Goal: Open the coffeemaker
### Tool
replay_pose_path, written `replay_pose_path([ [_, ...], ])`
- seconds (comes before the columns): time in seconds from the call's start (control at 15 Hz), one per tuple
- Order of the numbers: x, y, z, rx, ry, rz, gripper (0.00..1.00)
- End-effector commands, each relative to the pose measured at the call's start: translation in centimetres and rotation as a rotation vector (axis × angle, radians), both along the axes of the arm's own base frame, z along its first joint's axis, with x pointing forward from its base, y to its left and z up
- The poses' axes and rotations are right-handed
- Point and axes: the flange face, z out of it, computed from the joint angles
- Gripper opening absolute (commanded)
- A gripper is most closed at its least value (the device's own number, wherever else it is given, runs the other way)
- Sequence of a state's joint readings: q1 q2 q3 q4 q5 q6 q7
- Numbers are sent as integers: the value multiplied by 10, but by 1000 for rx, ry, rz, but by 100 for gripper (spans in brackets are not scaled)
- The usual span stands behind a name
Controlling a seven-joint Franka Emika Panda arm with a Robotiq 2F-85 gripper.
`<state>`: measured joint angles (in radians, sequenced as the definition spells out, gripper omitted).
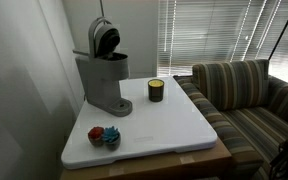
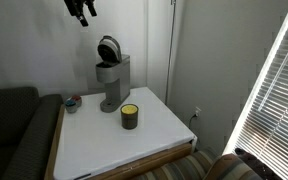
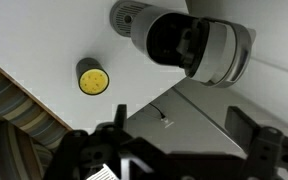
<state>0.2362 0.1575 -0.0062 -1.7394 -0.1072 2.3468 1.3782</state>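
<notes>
Clearly apart and empty, the jaws of the gripper (image 3: 172, 152) hang high above the white table (image 3: 34, 40). Straight beyond them stands the coffeemaker (image 3: 199, 45), its rounded lid tipped up. Further off to their side sits the candle jar (image 3: 92, 77).

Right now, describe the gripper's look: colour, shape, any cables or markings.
The gripper is black throughout: a compact blocky body ending in two jointed fingers. In the wrist view the fingers show as dark, angular linkages, blurred by closeness. No markings or cables can be made out, and the arm above it is out of frame.
</notes>
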Motion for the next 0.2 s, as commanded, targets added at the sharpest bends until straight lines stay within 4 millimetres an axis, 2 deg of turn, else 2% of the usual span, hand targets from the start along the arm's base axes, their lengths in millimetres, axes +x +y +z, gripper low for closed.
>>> replay_pose_path([
  [0.0, -7, -4, 3, 6, 9, 1, 100],
  [0.13, 0, 1, 1, 1, 1, 1, 100],
])
